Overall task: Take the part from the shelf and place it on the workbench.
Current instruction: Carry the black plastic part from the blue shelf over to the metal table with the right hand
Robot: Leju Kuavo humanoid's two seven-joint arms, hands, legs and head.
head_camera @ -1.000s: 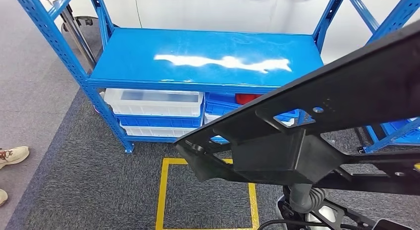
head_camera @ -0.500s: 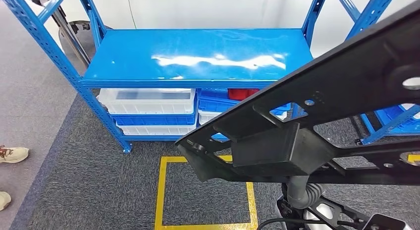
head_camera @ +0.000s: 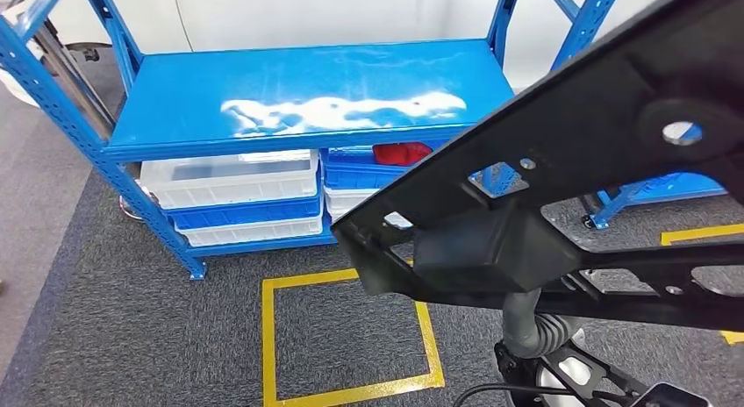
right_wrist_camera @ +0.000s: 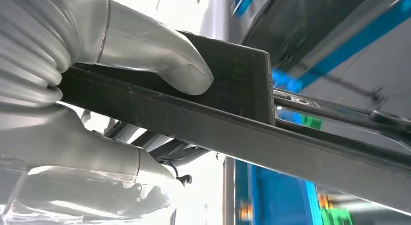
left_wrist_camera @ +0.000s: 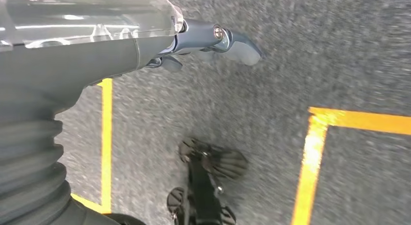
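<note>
Right hand (right_wrist_camera: 97, 89) is seen clamped on the part (head_camera: 561, 188), a large black flat frame with cut-outs and round holes; in the right wrist view the thick grey thumb is pressed onto one face of a flat black panel of the part, while the rest of the hand is closed against the opposite face. In the head view the part is carried in the air in front of the robot, tilted, its low end lying over the floor near the yellow floor marking (head_camera: 272, 337) and its high end rising past the right end of the shelf. No contact between the part and the shelf is seen.

Left hand (left_wrist_camera: 213, 40) is seen hanging over the grey carpet (left_wrist_camera: 291, 50); nothing is held in it, one finger is stretched out and another is partly curled beneath it. Yellow tape lines (left_wrist_camera: 310, 162) are seen on the carpet below that hand.

A blue metal shelf (head_camera: 298, 96) stands ahead, its upper board bare and glossy with reflected light. Under that board, translucent white and blue bins (head_camera: 232, 196) are stacked toward the left end of the lower level, and a red object (head_camera: 399, 153) lies in a blue bin toward the right end. A second blue rack (head_camera: 654, 188) is partly seen behind the part.
</note>
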